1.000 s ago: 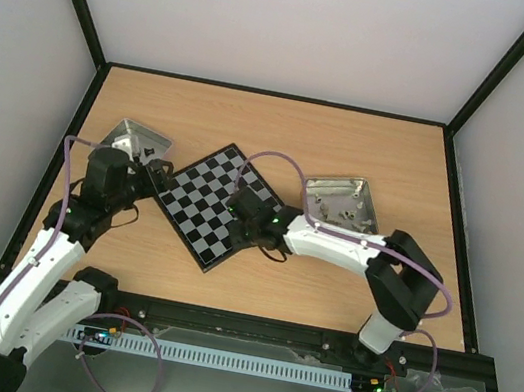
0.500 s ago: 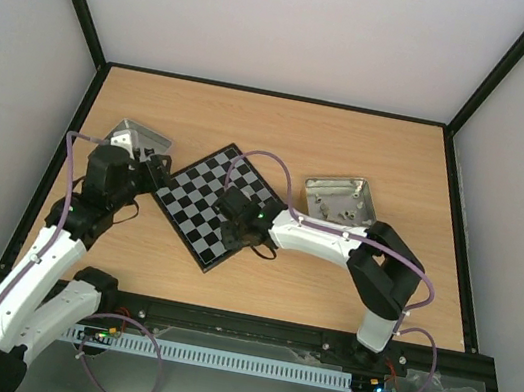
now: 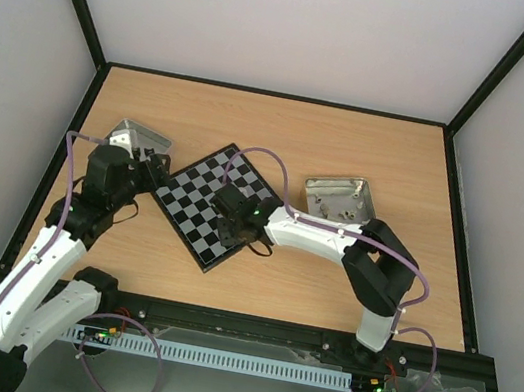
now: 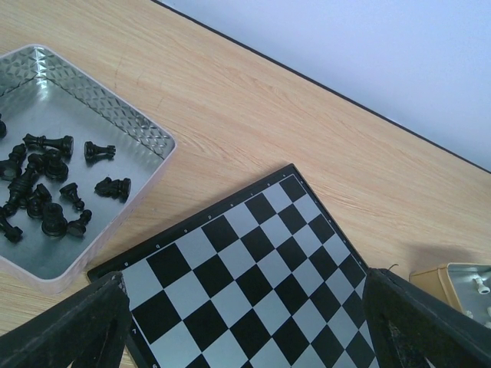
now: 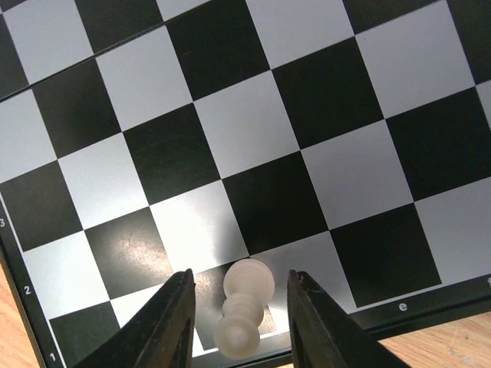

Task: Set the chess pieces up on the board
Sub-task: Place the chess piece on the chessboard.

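Observation:
The board (image 3: 201, 208) lies turned like a diamond between the two arms. In the right wrist view a white chess piece (image 5: 245, 307) stands upright on a square by the board's (image 5: 253, 138) near edge. My right gripper (image 5: 242, 274) is open around it, with a gap on each side and neither finger touching. My left gripper (image 4: 245, 280) hovers wide open and empty over the board's (image 4: 253, 261) left corner. From above, the right gripper (image 3: 224, 212) sits over the board's lower right side and the left gripper (image 3: 156, 175) at its left corner.
A metal tray (image 4: 146, 130) holding several black pieces (image 4: 46, 184) sits left of the board, also seen from above as the left tray (image 3: 135, 138). A second metal tray (image 3: 340, 200) with white pieces stands to the board's right. Black frame rails bound the wooden table.
My right arm has moved left over the board and its jaws have parted, letting go of the white piece. The left arm has barely moved.

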`<move>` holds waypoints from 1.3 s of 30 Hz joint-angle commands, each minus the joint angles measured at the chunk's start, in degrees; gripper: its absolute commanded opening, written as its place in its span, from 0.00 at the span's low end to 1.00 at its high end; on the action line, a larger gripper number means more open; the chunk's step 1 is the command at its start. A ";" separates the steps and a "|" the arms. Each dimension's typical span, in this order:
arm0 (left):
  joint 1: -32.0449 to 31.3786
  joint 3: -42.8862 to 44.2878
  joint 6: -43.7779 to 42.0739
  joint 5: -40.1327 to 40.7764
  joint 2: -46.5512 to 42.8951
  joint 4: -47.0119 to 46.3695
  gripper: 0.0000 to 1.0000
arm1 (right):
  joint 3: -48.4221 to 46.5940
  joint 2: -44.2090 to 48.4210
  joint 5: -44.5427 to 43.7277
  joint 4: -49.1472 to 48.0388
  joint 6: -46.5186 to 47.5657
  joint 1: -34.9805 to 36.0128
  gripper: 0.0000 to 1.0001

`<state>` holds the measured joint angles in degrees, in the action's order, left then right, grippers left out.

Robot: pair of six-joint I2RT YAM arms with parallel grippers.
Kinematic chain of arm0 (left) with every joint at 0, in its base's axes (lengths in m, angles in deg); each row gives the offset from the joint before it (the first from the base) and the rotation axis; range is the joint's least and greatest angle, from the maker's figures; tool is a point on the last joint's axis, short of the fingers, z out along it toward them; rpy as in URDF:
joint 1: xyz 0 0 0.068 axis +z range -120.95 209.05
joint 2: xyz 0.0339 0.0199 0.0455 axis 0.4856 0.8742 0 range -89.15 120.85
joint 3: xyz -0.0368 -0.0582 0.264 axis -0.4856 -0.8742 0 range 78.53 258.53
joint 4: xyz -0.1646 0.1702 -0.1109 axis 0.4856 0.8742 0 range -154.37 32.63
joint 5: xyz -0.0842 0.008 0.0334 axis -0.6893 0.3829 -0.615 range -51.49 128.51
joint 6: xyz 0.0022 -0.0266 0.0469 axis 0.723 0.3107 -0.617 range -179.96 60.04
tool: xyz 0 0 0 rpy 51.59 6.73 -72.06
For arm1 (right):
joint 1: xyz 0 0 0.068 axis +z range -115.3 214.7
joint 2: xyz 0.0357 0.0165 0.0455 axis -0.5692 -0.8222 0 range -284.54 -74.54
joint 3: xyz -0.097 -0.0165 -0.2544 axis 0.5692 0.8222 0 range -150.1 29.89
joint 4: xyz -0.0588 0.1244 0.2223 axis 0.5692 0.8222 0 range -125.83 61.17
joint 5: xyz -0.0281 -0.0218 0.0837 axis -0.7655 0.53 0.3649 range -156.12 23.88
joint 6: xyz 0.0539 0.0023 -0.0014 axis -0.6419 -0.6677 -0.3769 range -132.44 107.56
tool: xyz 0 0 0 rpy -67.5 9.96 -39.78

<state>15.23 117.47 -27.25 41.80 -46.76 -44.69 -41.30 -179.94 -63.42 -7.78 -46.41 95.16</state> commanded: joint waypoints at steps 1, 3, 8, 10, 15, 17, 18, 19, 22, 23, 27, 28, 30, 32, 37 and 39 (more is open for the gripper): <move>0.00 0.06 -0.38 0.93 -0.07 -0.15 0.84 | -1.28 -1.26 -1.32 1.68 -0.71 0.27 0.29; -0.04 -0.05 -0.34 0.93 -0.03 -0.31 0.84 | -1.18 -1.13 -1.53 1.70 -0.62 0.34 0.22; -0.03 -0.07 -0.12 0.84 0.15 -0.43 0.84 | -0.78 -0.22 -5.22 2.77 -1.52 0.35 0.13; -0.03 -0.07 -0.10 0.76 0.26 -0.43 0.84 | -0.30 0.30 -7.74 3.52 -2.08 0.29 0.12; -0.05 -0.18 0.01 0.54 0.51 -0.60 0.84 | 0.78 0.89 -8.80 4.15 -3.69 0.29 0.11; -0.06 -0.18 0.14 0.49 0.59 -0.52 0.84 | 1.04 0.99 -7.75 3.99 -3.74 0.28 0.11; -0.05 -0.18 0.16 0.45 0.66 -0.52 0.84 | 1.06 1.03 -7.56 4.10 -3.94 0.29 0.11; -0.06 -0.24 0.19 0.41 0.75 -0.57 0.84 | 1.25 1.10 -7.42 4.19 -4.02 0.28 0.11; -0.04 -0.25 0.33 0.32 0.74 -0.48 0.84 | 1.57 1.65 -7.28 4.37 -4.07 0.33 0.11; -0.06 -0.30 0.37 0.31 0.74 -0.52 0.84 | 1.63 1.80 -7.27 4.56 -4.03 0.34 0.11; -0.06 -0.44 0.56 0.22 0.68 -0.43 0.84 | 2.00 2.27 -8.02 5.06 -4.31 0.32 0.11; -0.02 -0.43 0.57 0.18 0.68 -0.38 0.84 | 2.10 2.30 -8.57 5.14 -4.50 0.35 0.11; -0.06 -0.36 0.55 0.14 0.65 -0.35 0.84 | 2.23 2.24 -9.13 5.04 -4.56 0.27 0.11; -0.03 -0.38 0.57 0.14 0.63 -0.26 0.84 | 2.22 2.28 -7.85 4.72 -4.31 0.30 0.11; -0.01 -0.44 0.65 0.14 0.58 -0.17 0.84 | 2.40 2.67 -3.47 3.34 -3.01 0.32 0.11; -0.06 -0.51 0.76 0.14 0.61 -0.18 0.84 | 2.17 2.52 -2.30 3.19 -2.71 0.33 0.12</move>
<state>15.23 117.47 -26.72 41.78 -46.19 -44.69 -39.77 -179.00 -68.05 -5.33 -49.93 95.21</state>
